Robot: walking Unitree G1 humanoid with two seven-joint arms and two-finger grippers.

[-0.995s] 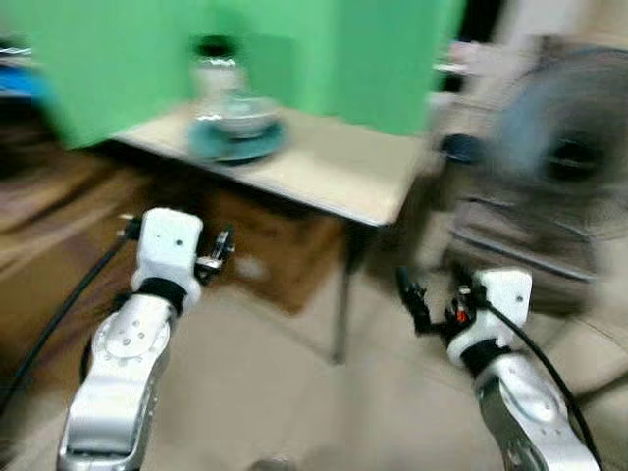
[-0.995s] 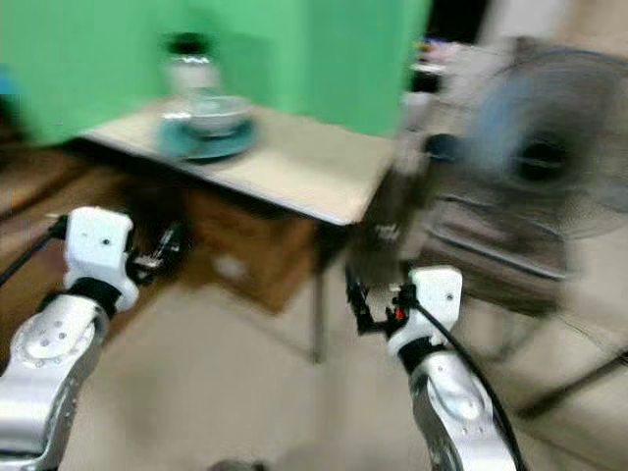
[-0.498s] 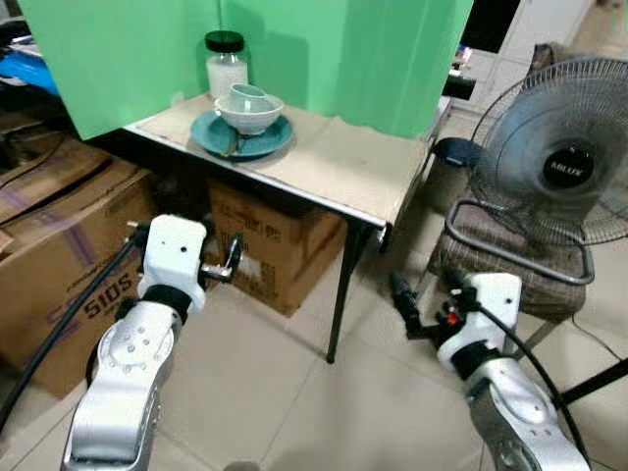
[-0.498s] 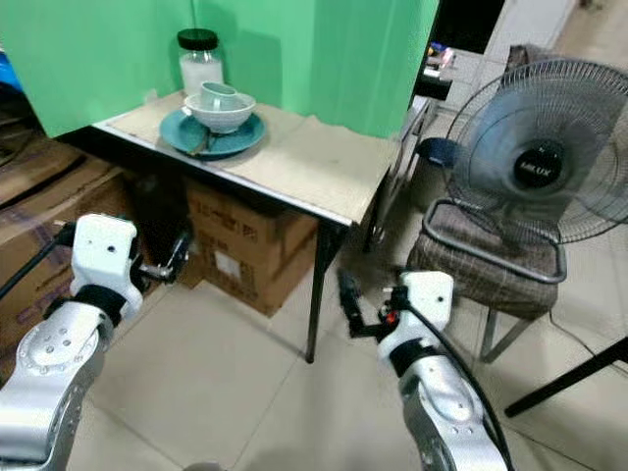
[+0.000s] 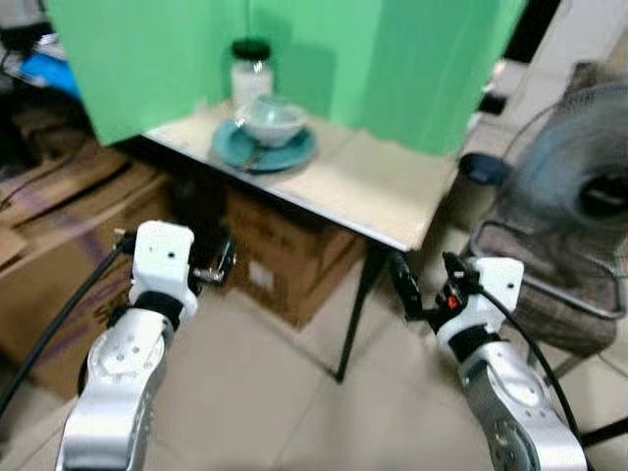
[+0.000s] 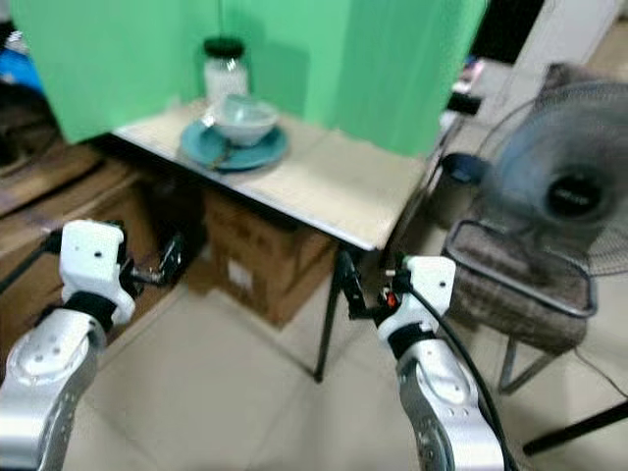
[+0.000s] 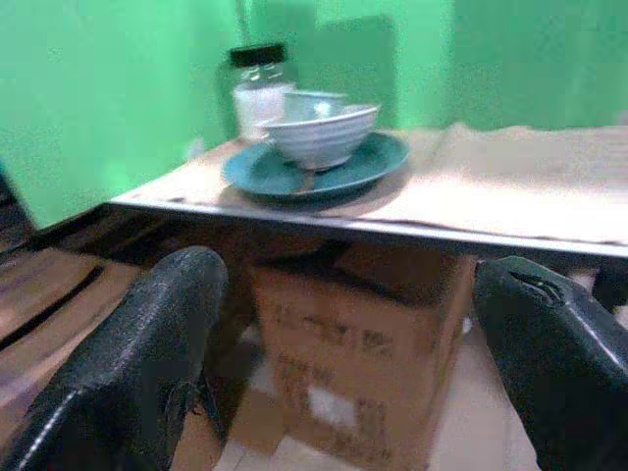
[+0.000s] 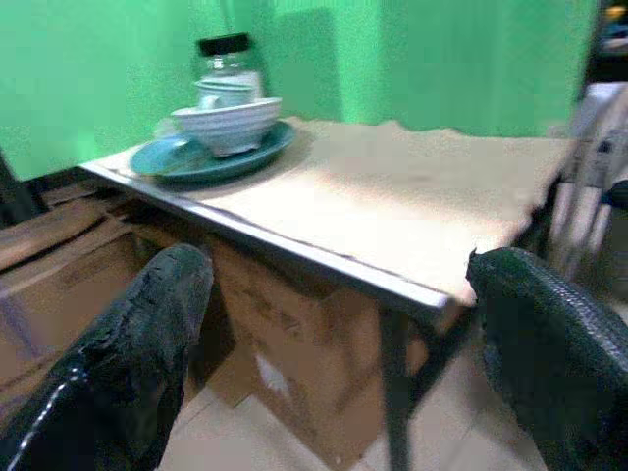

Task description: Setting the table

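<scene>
A teal plate sits at the far left corner of a small table, bearing a white bowl with a pale cup inside it. Behind it stands a glass jar with a black lid. Both arms are held out in front of the table, the grippers higher than the tabletop. My left gripper is open, its fingers wide apart and nothing between them. My right gripper is open too, near the table's front corner, its fingers framing the table edge.
A green screen backs the table. Cardboard boxes sit under it and more boxes stand to the left. At the right, a fan rests on a cushioned stool. Tiled floor lies before me.
The whole picture has shifted and blurred as the camera moved; the table looks slightly nearer. Both arms keep the same outstretched pose with fingers apart.
</scene>
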